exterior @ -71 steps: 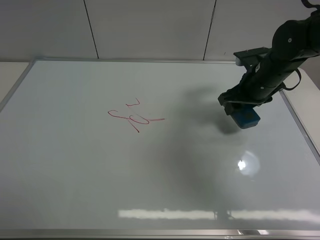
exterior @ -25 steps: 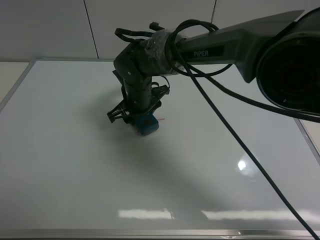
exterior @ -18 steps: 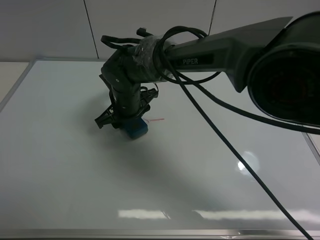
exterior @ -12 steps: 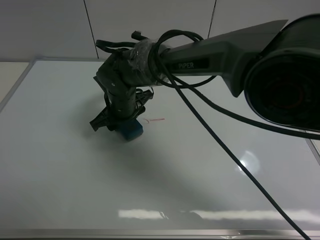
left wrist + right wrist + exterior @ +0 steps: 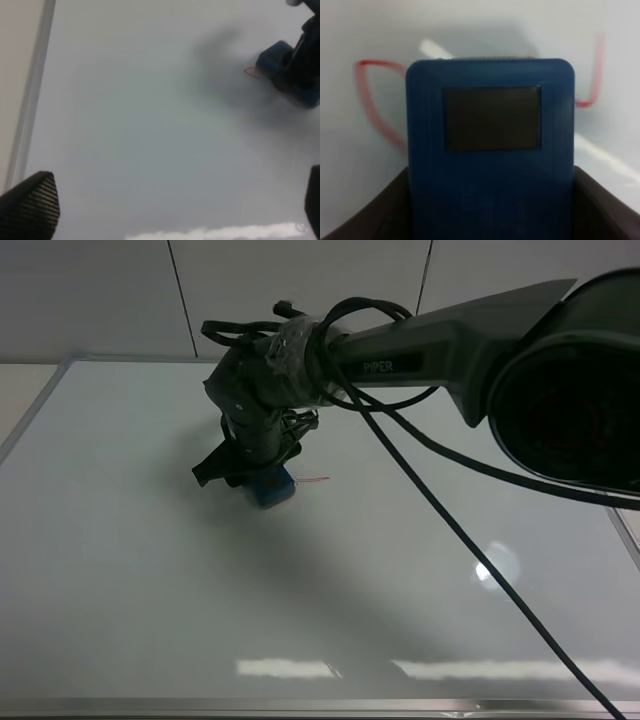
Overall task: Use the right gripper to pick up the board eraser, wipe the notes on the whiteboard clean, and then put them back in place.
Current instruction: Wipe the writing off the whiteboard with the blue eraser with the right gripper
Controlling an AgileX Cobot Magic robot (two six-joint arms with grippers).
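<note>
Whiteboard [image 5: 150,125] with silver frame [image 5: 32,100] along one edge; well apart from it, board eraser [image 5: 272,57] clamped by right gripper [image 5: 294,75], red notes [image 5: 251,74] just beside; left gripper [image 5: 170,207] fingertips [image 5: 31,200] spread wide.

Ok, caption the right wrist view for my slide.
Right pincer shut on the blue board eraser, red notes showing either side on the whiteboard.

On whiteboard [image 5: 400,620]: board eraser [image 5: 268,487] atop notes [image 5: 316,480].
</note>
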